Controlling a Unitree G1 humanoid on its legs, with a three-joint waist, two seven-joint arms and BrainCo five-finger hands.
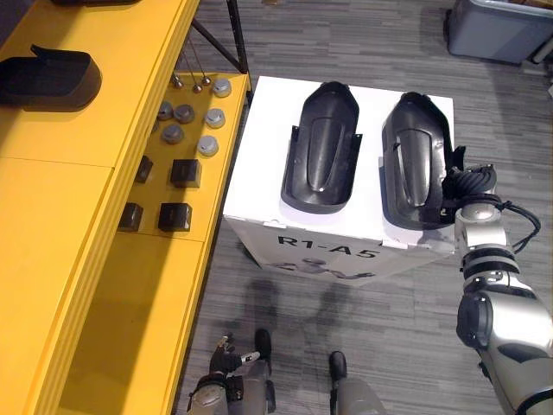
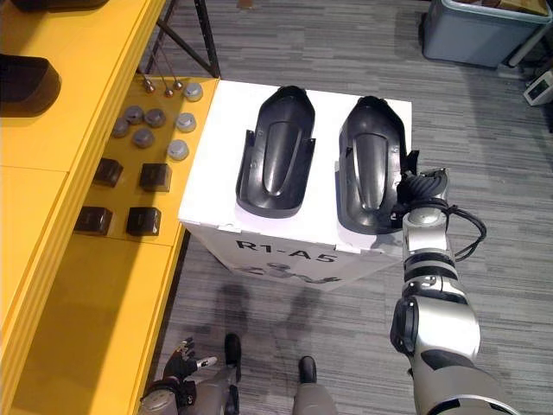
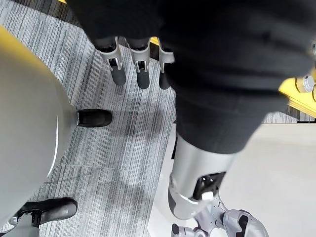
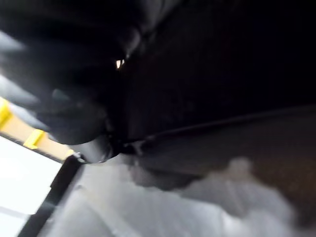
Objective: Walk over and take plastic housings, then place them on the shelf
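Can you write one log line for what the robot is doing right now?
step: pick | right hand: at right housing edge | left hand: open, hanging low | left housing: lying on white box

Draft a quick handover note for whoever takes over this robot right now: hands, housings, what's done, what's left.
Left hand: open, empty, low and away from the box.
Right hand: against the right edge of the right housing on the white box; grip can't be read.
Left housing: beside it on the box, untouched.
Done: robot is at the box.
Left: lift both housings onto the yellow shelf, where a similar black part already lies.
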